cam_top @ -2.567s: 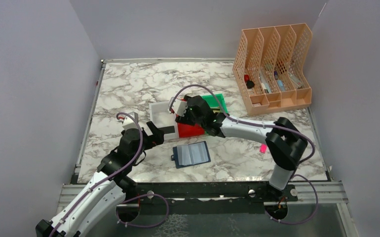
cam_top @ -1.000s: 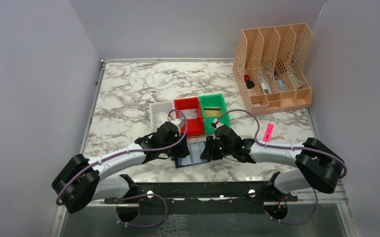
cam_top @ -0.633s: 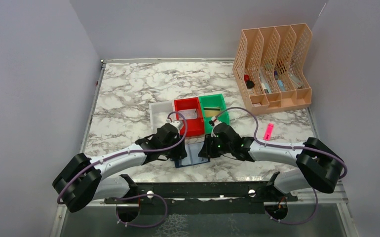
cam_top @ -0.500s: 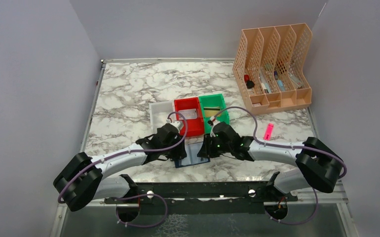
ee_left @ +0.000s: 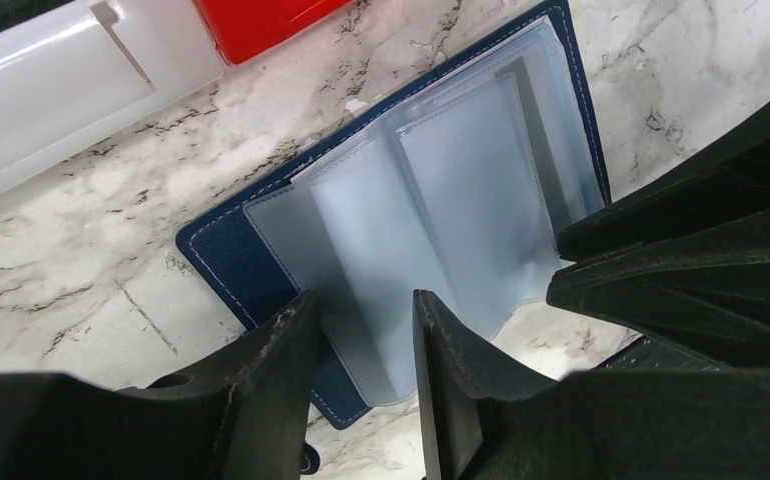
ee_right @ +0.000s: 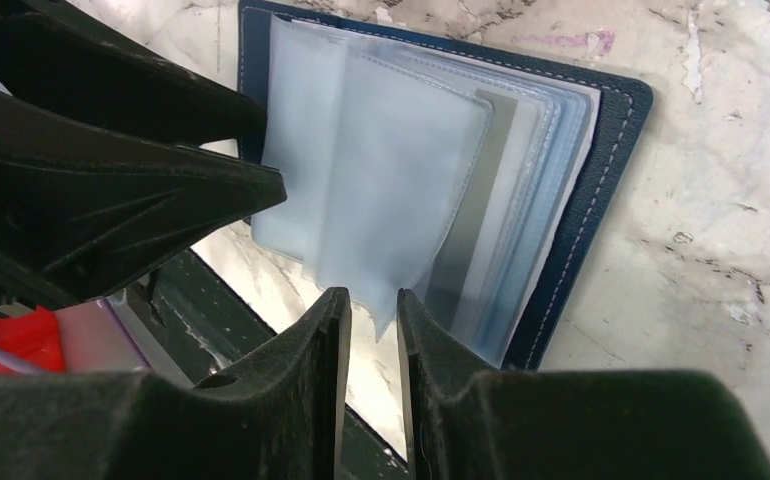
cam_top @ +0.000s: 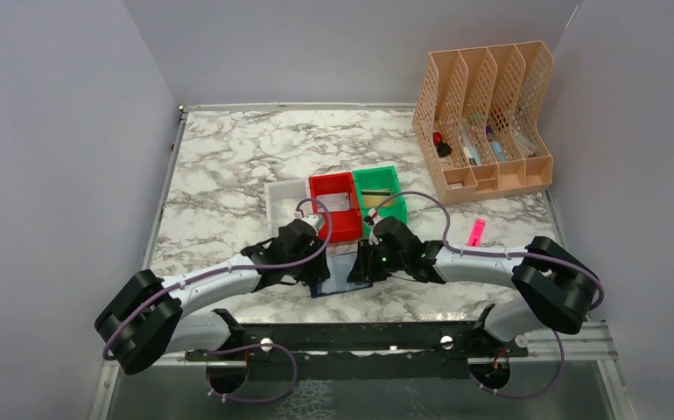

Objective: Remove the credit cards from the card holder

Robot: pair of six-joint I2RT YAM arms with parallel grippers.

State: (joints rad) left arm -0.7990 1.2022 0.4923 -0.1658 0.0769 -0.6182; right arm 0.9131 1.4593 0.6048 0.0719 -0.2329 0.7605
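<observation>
The card holder (cam_top: 340, 275) lies open on the marble near the front edge, dark navy with pale-blue clear sleeves (ee_left: 431, 200) fanned up. A grey card edge (ee_right: 481, 220) shows between the sleeves. My left gripper (ee_left: 364, 310) is low at the holder's left end, open, its fingers straddling a sleeve's edge. From the other end comes my right gripper (ee_right: 369, 300), open by a narrow gap, with a sleeve corner just at its fingertips. From above, the left gripper (cam_top: 320, 267) and right gripper (cam_top: 361, 265) almost meet over the holder. A silvery card (cam_top: 338, 203) lies in the red bin, a tan one (cam_top: 377, 199) in the green bin.
A white bin (cam_top: 283, 197), a red bin (cam_top: 332, 219) and a green bin (cam_top: 390, 181) stand in a row just behind the holder. To the right, a pink stick (cam_top: 474, 233) lies on the table. A peach file organiser (cam_top: 487, 122) fills the back right corner.
Both arms came down from the bins to the holder. In the last second the right gripper slid a little left over the holder, and both grippers' jaws narrowed slightly.
</observation>
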